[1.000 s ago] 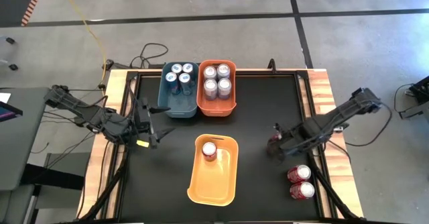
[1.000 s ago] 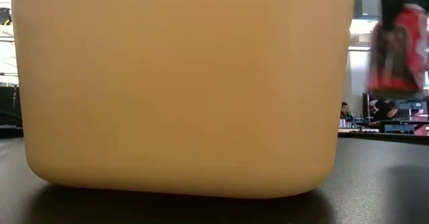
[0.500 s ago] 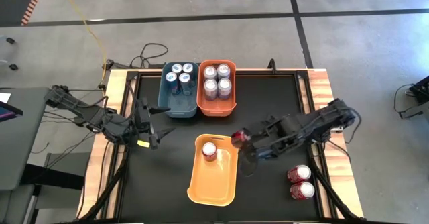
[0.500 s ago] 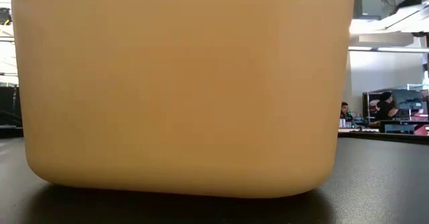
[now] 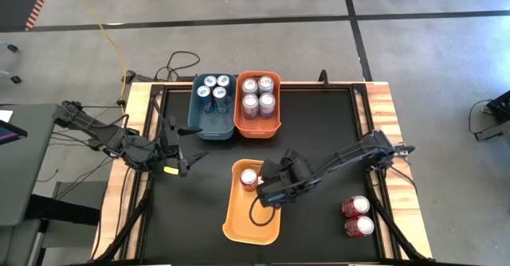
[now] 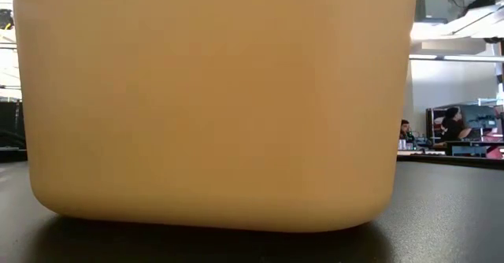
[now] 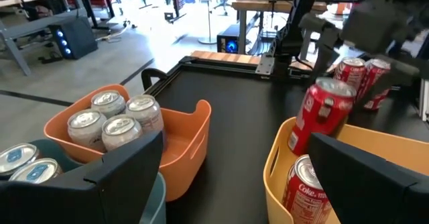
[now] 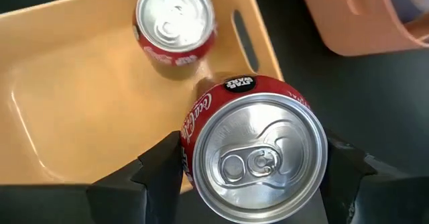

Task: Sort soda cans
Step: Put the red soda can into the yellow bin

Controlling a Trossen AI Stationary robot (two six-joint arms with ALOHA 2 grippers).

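Observation:
My right gripper (image 5: 269,188) is shut on a red soda can (image 8: 255,153), which it holds over the right part of the yellow bin (image 5: 239,218). A second red can (image 5: 249,177) stands upright in the bin's far end. Two more red cans (image 5: 357,216) stand on the table near its right edge. Blue cans (image 5: 213,89) stand in the blue bin and silver cans (image 5: 257,95) in the orange bin. My left gripper (image 5: 188,161) waits open near the table's left edge. My right gripper pinches the red can by its side wall just below the top rim (image 8: 194,127), one finger (image 8: 157,167) on each side. The fingers come from above, slanting down. The can is lifted clear, nearly upright, its silver top (image 7: 332,88) facing up over the yellow bin.
The blue bin (image 5: 201,127) and the orange bin (image 5: 259,129) sit side by side at the far edge. The yellow bin's wall (image 6: 213,105) fills the low view. Bare black mat lies between the yellow bin and the two standing cans.
My right gripper has carried the red can from near the table's right edge toward the left, reaching over the yellow bin beside the can standing there. The can stayed in its hold, lifted clear. The left arm kept still.

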